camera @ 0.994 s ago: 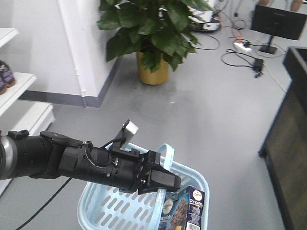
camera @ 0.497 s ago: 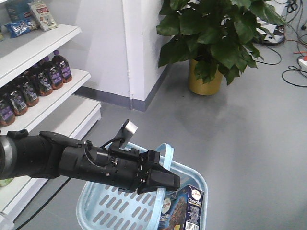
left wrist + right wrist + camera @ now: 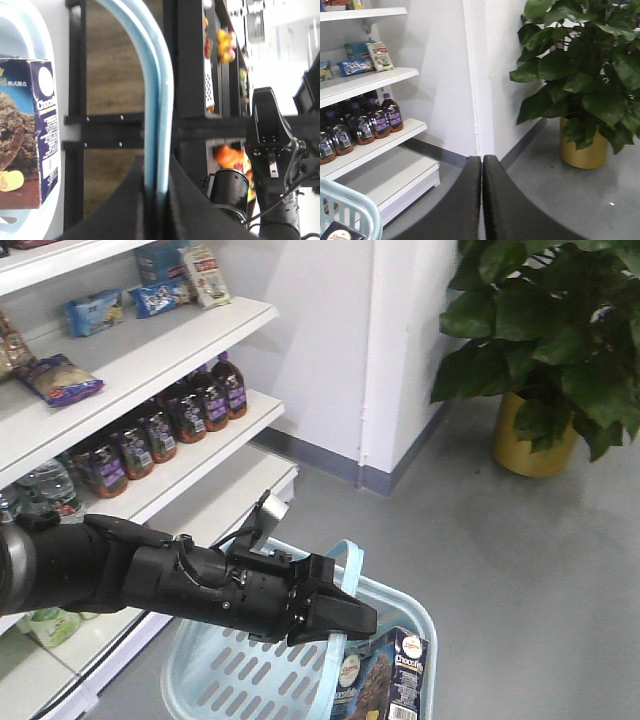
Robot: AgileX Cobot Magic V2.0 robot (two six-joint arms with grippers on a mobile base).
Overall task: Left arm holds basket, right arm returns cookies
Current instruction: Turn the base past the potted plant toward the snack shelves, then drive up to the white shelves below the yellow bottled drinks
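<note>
My left arm (image 3: pixel 150 580) reaches in from the left, and its black wedge-shaped left gripper (image 3: pixel 345 618) is shut on the pale blue loop handle (image 3: pixel 345 565) of the light blue basket (image 3: pixel 210 675), which hangs off the floor. In the left wrist view the left gripper (image 3: pixel 156 167) clamps the handle (image 3: pixel 159 100) between its jaws. The navy cookies box (image 3: pixel 392 680) stands upright in the basket's right end and also shows in the left wrist view (image 3: pixel 30 135). My right gripper (image 3: pixel 482 160) is shut and empty, above and right of the basket's corner (image 3: pixel 357 212).
White store shelves on the left hold dark bottles (image 3: pixel 165 425) and snack packets (image 3: pixel 160 290). A white pillar (image 3: pixel 400 350) stands behind. A potted plant in a gold pot (image 3: pixel 545 430) is at the right on the grey floor (image 3: pixel 500 570).
The whole view has swung left: the shelves have come in from the left and the plant has slid to the right. The left arm, basket and cookies box keep their pose.
</note>
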